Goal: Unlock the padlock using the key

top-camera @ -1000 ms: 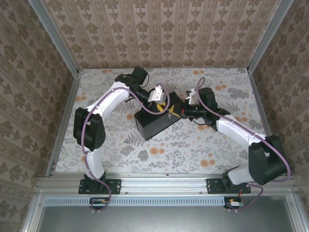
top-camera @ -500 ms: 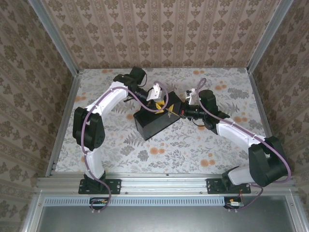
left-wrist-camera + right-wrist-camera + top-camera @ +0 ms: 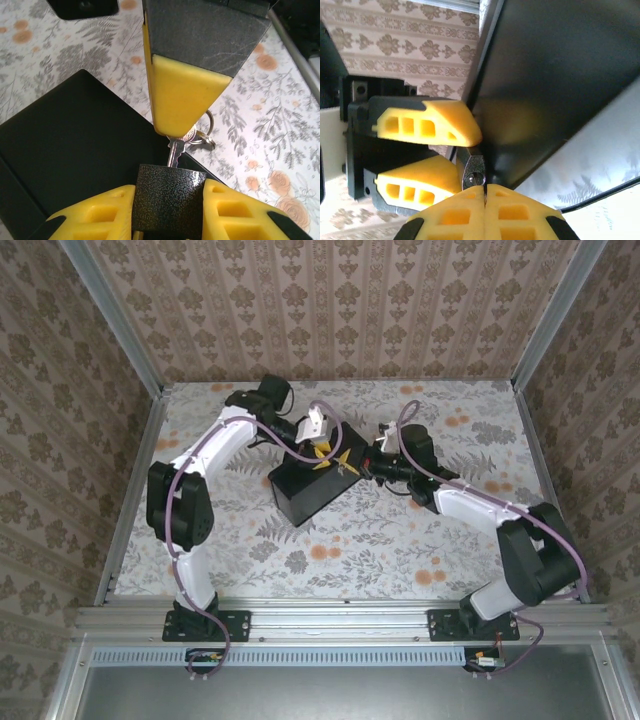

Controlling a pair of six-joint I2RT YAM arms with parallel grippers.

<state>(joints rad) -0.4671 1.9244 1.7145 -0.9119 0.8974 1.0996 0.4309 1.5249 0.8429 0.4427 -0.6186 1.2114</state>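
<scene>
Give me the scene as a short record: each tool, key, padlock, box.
left tool: shut on padlock, by its sides
right tool: shut on key, at its head
key: blade tip meets padlock, depth unclear
lock state: cannot tell
box: black, beneath padlock

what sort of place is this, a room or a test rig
Probably a robot test cell, not a real room: wallpaper-printed panels set in aluminium framing, left arm and right arm bolted to a rail at a floral table.
</scene>
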